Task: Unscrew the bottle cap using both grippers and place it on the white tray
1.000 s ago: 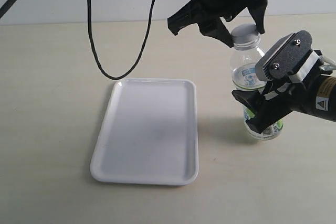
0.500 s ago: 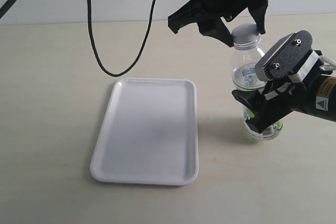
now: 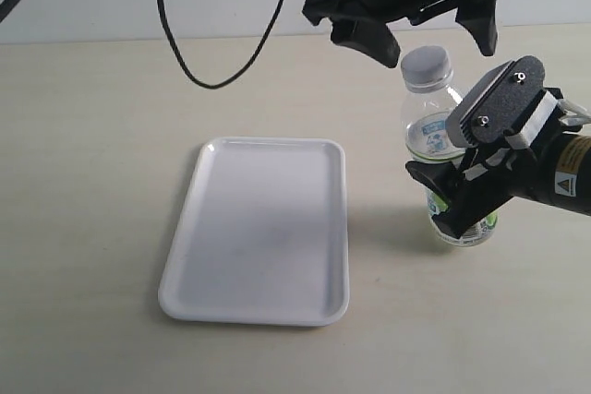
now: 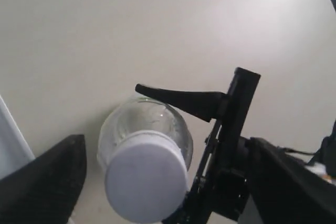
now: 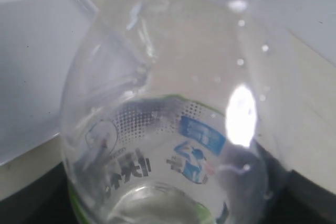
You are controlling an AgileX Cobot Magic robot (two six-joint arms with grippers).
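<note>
The clear bottle (image 3: 428, 128) with its white-and-green label stands tilted right of the white tray (image 3: 263, 228). My right gripper (image 3: 459, 202) is shut on the bottle's (image 5: 168, 129) labelled body, which fills the right wrist view. The white bottle cap (image 3: 426, 64) sits on the neck. My left gripper (image 3: 432, 41) hangs just above it, open wide, its fingers (image 3: 367, 39) apart from the cap on both sides. From the left wrist the cap (image 4: 146, 177) lies between the spread fingers (image 4: 44, 179), nearer one of them, untouched.
A black cable (image 3: 189, 66) loops over the table behind the tray. The tray's corner (image 5: 31, 51) lies close beside the bottle. The right gripper's black frame (image 4: 231, 124) stands against the bottle's shoulder, under the left gripper.
My left gripper has let go of the cap, spread its fingers wide and risen a little. The cable has swung back. The bottle leans slightly more toward the tray.
</note>
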